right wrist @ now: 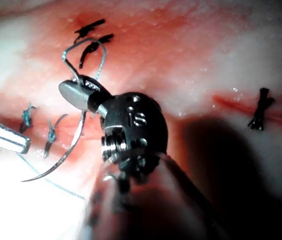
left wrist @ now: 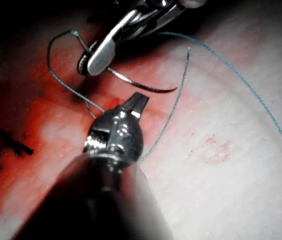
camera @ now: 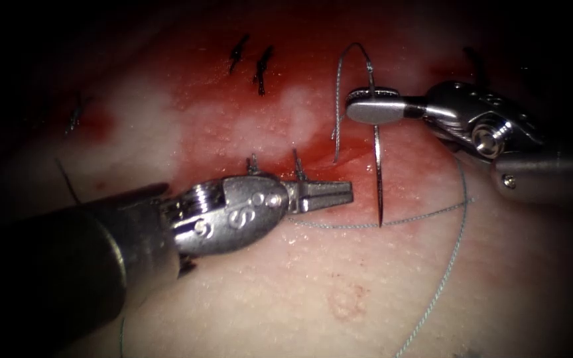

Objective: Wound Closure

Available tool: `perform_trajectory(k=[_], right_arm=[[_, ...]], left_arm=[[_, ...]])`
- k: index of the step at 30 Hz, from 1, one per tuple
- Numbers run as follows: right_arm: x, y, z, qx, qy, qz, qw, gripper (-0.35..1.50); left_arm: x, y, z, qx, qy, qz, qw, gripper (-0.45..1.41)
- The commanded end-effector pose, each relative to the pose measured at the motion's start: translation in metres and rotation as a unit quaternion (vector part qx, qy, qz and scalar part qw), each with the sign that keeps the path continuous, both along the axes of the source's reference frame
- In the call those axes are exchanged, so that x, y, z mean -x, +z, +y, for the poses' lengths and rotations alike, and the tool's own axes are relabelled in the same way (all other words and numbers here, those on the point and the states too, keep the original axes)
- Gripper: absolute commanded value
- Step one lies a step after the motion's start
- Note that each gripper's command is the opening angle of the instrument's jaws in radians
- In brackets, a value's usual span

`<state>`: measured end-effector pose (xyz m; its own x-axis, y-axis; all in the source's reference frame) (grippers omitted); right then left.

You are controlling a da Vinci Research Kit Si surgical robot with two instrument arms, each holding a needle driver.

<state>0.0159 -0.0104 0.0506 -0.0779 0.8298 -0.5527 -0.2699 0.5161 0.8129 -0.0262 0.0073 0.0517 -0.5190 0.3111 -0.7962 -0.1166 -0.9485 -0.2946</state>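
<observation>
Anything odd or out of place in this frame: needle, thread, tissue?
Nothing stands out. The right tool grips the needle near its thread end, clear of the tissue. The left tool holds nothing. Thread lies loose.

The endoscope looks down from above and in front at the tissue. Each wrist camera looks along its shaft, very close; all share the needle.

My pale, red-stained pork tissue carries thin grey-blue thread lying loose, and short dark stitch ends.
</observation>
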Motion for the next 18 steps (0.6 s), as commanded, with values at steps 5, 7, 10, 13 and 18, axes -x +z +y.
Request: perform_trajectory(k=[5, 7, 10, 13, 18], right_arm=[[-0.0010, 0.0007, -0.0002, 0.055, 0.000, 0.015, 0.998, -0.35], [-0.0010, 0.0007, -0.0002, 0.074, 0.000, 0.018, 0.997, -0.35], [-0.0010, 0.0007, -0.0001, 0.093, 0.006, 0.031, 0.995, -0.35], [-0.0010, 0.0005, -0.0001, 0.108, 0.005, 0.037, 0.993, -0.35], [-0.0010, 0.0003, -0.0003, 0.137, -0.003, 0.036, 0.990, -0.35]], left_arm=[[0.0007, 0.0032, 0.0008, -0.026, 0.012, 0.051, 0.998, -0.45], [0.0008, 0.0043, 0.0010, -0.024, 0.017, 0.071, 0.997, -0.45], [0.0009, 0.0060, 0.0011, -0.023, 0.026, 0.108, 0.994, -0.45], [0.0008, 0.0073, 0.0013, -0.023, 0.026, 0.130, 0.991, -0.45], [0.0004, 0.0089, 0.0020, -0.022, 0.021, 0.145, 0.989, -0.45]])
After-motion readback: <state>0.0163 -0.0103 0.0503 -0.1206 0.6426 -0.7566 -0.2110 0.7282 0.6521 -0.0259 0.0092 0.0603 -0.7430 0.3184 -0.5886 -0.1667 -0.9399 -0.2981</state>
